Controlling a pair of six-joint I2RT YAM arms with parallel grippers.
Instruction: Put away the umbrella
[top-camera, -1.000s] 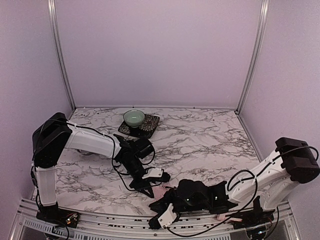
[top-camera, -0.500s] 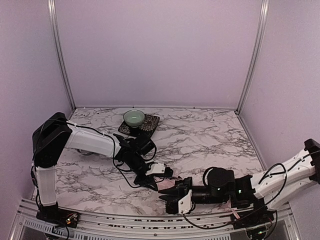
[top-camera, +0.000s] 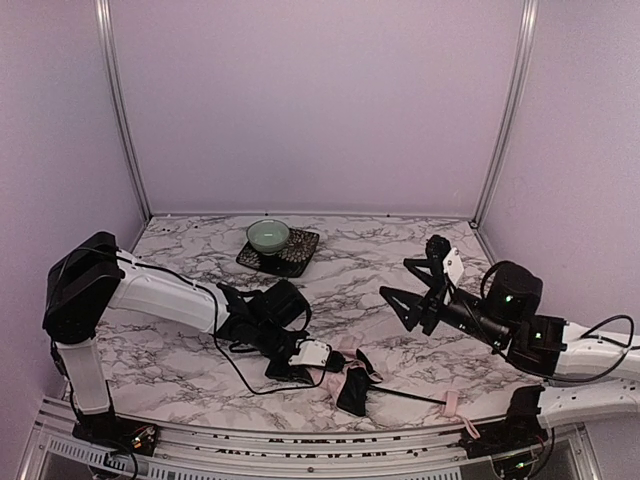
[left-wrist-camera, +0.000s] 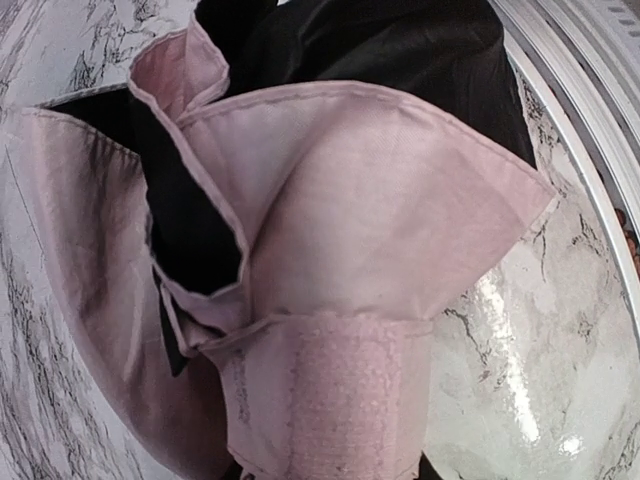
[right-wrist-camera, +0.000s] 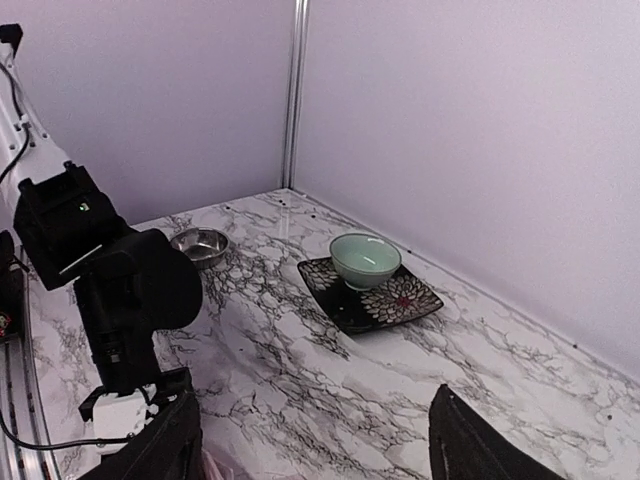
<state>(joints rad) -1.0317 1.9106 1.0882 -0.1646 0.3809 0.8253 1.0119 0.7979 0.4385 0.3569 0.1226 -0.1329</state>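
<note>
Fingers of left gripper (top-camera: 303, 360): low on the marble table (top-camera: 400, 240) near its front edge, clamped on a fold of the umbrella's cloth. In the left wrist view the bunched cloth covers them.
Umbrella (top-camera: 350, 385): lies along the table's front edge, just right of the left gripper, collapsed but loose and not wrapped.
Canopy (left-wrist-camera: 380, 230): pale pink outside with black lining showing in the folds. It is crumpled and fills the left wrist view.
Closure strap (left-wrist-camera: 345, 400): a pink fuzzy tab at the bottom centre of the left wrist view.
Shaft (top-camera: 405, 394): thin and black, running right from the canopy along the table edge.
Handle (top-camera: 450, 403): small and pink, at the shaft's right end, flat on the table.
Right gripper (top-camera: 400, 280): raised above the table's right half, well apart from the umbrella. Its fingers (right-wrist-camera: 165, 450) are spread wide and hold nothing.
Steel bowl (right-wrist-camera: 199, 243): on the left side of the table, behind the left arm (right-wrist-camera: 130, 290).
Green bowl (top-camera: 268, 236): stands upright on a black flower-patterned plate (top-camera: 298, 252) near the back wall.
</note>
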